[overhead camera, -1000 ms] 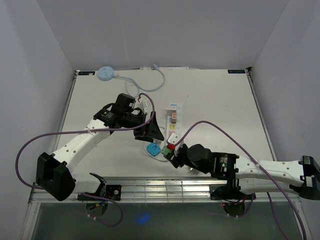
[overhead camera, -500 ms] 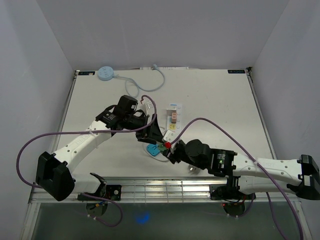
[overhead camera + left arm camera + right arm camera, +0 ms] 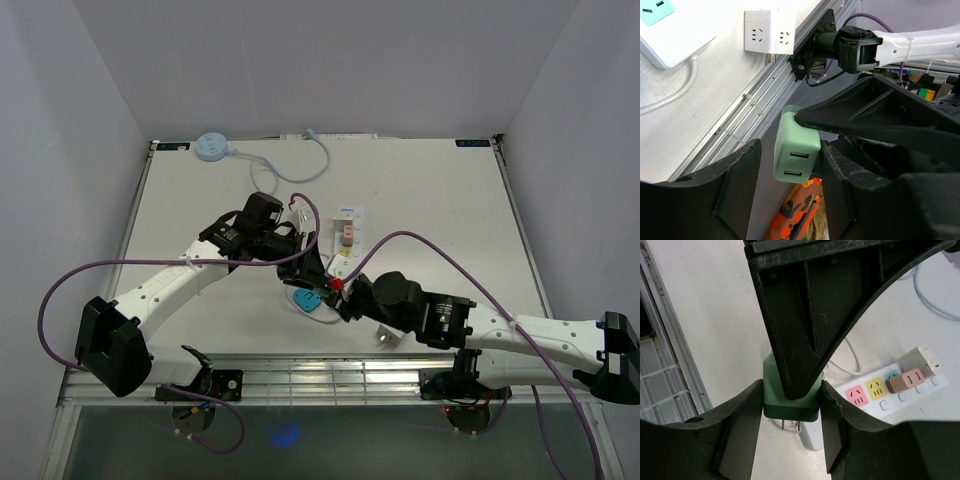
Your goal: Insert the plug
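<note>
One white table [image 3: 450, 200] is carrying a power strip [image 3: 346, 238] near its middle. Just near of the strip, the right fingers [image 3: 740, 435] are gripping the green plug [image 3: 790, 407] by its sides, prongs pointing down over the table. The left fingers [image 3: 735, 185] are straddling that same plug, standing open: one touching it, the other apart

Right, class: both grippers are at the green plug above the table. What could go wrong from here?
1. The left gripper shows a gap beside the green plug; if the right gripper lets go early, it may drop.
2. The prongs appear beside the power strip end, not over a socket, so lowering now would likely miss.
3. Both grippers crowd one small plug and could twist it.
</note>
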You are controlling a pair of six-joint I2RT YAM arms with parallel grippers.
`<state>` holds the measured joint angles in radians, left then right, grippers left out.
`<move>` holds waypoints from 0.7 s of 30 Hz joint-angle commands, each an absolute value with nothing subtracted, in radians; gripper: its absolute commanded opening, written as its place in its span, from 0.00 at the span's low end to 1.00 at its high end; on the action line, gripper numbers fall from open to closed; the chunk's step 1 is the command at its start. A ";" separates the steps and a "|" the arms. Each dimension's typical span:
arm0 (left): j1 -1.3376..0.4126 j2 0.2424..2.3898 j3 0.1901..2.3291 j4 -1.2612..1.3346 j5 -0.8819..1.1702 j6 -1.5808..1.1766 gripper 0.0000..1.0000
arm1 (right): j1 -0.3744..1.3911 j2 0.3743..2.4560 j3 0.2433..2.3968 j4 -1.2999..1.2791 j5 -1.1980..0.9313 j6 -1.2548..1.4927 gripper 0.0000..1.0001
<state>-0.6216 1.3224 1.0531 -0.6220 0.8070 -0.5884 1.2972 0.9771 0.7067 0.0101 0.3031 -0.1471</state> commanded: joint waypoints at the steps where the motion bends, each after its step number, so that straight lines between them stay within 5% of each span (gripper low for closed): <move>1: -0.626 1.312 1.072 -0.607 0.828 -0.584 0.59 | 1.293 0.979 0.756 0.061 0.281 -0.169 0.20; 12: -0.626 1.302 1.097 -0.637 0.793 -0.563 0.60 | 1.292 0.966 0.741 0.051 0.276 -0.163 0.20; 18: -0.626 1.305 1.098 -0.637 0.799 -0.558 0.43 | 1.292 0.962 0.739 0.051 0.293 -0.166 0.20; 21: -0.626 1.299 1.101 -0.638 0.801 -0.555 0.24 | 1.292 0.968 0.735 0.049 0.304 -0.169 0.20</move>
<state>-0.6292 1.3224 1.0687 -0.6243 0.8036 -0.5560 1.2953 0.9771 0.7071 0.0017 0.2749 -0.1493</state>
